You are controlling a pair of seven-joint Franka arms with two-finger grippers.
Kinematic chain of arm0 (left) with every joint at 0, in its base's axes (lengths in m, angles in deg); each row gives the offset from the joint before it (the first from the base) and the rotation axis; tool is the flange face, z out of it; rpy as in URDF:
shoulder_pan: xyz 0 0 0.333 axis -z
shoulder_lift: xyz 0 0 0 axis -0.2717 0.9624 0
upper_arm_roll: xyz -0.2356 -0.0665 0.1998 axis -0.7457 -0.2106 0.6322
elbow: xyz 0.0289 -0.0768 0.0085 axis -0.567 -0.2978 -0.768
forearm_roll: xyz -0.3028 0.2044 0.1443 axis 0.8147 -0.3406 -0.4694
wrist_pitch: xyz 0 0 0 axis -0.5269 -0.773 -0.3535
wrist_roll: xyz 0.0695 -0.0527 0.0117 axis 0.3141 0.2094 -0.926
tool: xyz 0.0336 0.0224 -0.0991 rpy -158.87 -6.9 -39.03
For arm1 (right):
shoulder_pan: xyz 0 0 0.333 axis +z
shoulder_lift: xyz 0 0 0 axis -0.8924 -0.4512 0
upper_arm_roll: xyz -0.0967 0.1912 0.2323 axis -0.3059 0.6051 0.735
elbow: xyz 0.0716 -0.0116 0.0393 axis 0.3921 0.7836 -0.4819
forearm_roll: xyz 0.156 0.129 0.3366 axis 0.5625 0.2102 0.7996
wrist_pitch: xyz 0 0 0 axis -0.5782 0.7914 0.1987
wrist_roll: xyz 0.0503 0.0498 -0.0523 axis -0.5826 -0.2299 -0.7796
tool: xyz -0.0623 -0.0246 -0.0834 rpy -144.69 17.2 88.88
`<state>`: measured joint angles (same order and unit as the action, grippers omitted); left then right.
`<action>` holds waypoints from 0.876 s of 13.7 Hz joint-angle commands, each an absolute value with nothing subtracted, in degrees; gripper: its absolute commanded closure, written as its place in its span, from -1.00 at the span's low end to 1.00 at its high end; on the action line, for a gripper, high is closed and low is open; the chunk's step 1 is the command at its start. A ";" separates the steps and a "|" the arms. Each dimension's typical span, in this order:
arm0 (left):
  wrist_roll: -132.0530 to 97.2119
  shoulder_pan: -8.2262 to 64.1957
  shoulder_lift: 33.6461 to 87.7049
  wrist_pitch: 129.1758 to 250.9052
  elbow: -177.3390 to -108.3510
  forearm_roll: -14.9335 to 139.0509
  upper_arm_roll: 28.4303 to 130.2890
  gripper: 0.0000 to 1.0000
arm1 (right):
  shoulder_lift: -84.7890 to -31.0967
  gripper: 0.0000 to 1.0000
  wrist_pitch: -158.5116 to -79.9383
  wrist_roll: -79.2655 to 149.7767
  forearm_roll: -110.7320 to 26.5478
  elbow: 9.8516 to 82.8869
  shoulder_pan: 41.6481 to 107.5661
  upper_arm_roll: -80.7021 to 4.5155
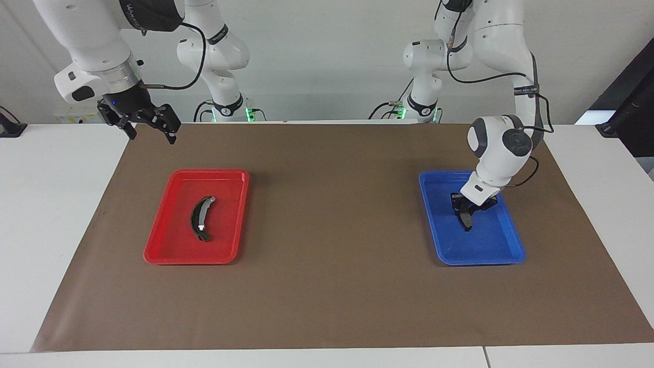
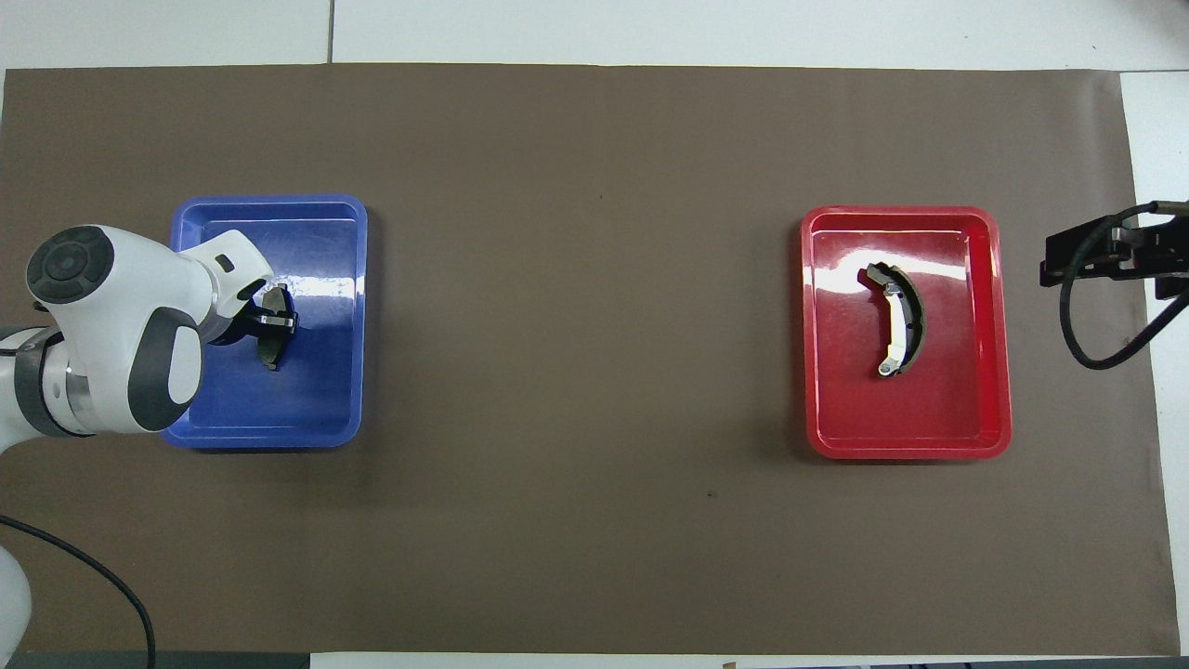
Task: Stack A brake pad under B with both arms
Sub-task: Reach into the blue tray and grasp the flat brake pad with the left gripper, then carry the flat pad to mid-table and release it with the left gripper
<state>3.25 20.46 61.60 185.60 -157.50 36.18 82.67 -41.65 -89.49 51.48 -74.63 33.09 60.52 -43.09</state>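
White worktop point(image 1: 51, 214), seam lines between panels near one edge. Large brown mat point(image 1: 327, 286) covers most of surface, edges slightly uneven. Plain pale wall point(image 1: 327, 61) at robots' end. Dark equipment point(image 1: 631, 112) in corner at left arm's end. Small green indicator lights point(image 1: 249, 113) glow low against wall. Even, soft lighting.
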 commanded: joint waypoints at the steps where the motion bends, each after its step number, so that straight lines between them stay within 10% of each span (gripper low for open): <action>1: 0.06 24.10 59.23 178.95 -154.08 36.40 83.27 0.68 | -40.49 -1.00 -89.52 50.11 -73.82 34.37 59.84 -42.75; 12: -40.80 49.77 70.46 187.53 -143.96 36.48 83.09 0.73 | -40.40 -1.00 -89.25 49.93 -73.82 34.55 59.23 -42.75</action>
<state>-35.57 46.75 64.92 186.26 -149.40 36.22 82.12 -41.65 -89.49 51.48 -74.63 33.21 60.26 -43.12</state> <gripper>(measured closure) 0.599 0.000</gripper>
